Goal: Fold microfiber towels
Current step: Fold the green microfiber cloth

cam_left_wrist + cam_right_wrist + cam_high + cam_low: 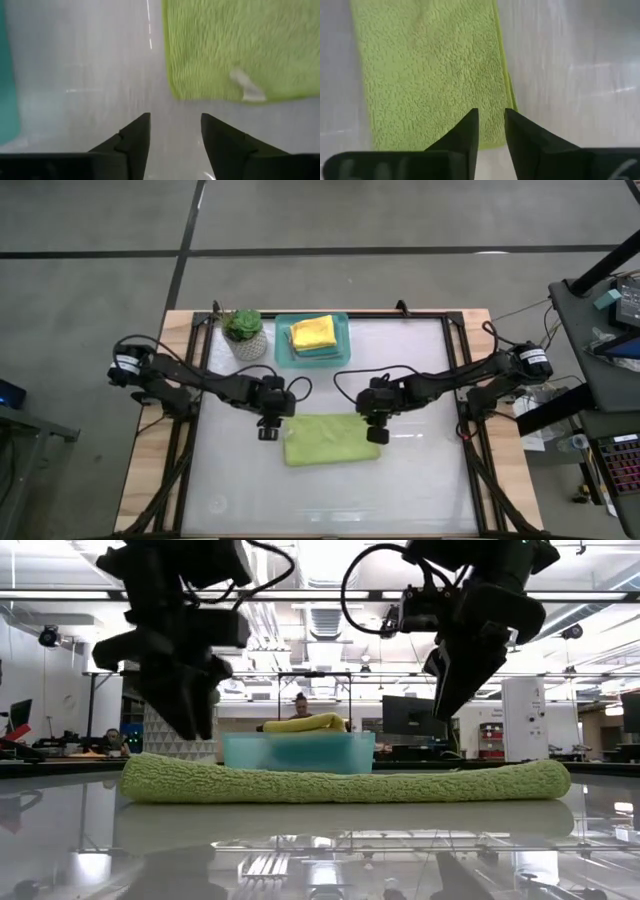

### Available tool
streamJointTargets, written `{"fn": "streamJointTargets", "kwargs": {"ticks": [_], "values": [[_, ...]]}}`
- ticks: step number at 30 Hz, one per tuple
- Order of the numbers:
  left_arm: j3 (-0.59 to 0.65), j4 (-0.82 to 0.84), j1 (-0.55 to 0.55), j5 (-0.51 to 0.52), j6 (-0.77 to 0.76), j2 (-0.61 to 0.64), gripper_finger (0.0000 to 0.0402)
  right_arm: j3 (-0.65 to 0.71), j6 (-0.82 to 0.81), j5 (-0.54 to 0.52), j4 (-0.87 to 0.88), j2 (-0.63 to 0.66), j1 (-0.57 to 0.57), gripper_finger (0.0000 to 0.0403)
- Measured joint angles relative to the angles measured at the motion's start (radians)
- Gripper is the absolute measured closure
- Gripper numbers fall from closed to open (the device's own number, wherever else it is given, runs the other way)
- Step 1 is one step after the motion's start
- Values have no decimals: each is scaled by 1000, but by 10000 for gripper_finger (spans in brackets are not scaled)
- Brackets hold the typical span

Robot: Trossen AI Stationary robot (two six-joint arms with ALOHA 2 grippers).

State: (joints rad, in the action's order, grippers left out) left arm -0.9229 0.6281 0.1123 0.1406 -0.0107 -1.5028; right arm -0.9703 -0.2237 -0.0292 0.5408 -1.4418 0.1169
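A lime green microfiber towel lies folded in a flat oblong band on the white table, its long side running left to right. It shows as a low roll in the low view. My left gripper is open just off the towel's left end, above the bare table. My right gripper hangs over the towel's right end, its fingers a little apart. In the low view both grippers are clear above the towel.
At the far edge stands a teal tray holding a yellow towel on top of teal cloth. A small potted plant is to the tray's left. Bare table lies between the green towel and the near edge.
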Motion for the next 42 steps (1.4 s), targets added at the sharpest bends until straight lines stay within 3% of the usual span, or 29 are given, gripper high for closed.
{"fn": "streamJointTargets", "kwargs": {"ticks": [11, 22, 29, 36, 42], "values": [[157, -132, 21, -39, -201, -9, 320, 75, 39, 0, -233, 0, 0, 326], [192, -366, 28, -71, -340, -18, 385, 124, 35, 0, -347, 0, 0, 349], [197, -473, 37, -123, -434, -45, 401, 124, 41, 1, -391, 0, 0, 351], [191, -654, 67, -215, -428, -97, 401, 130, 60, 1, -449, 0, 3, 351], [172, -645, 87, -250, -426, -113, 401, 142, 59, 2, -473, 0, 5, 351]]}}
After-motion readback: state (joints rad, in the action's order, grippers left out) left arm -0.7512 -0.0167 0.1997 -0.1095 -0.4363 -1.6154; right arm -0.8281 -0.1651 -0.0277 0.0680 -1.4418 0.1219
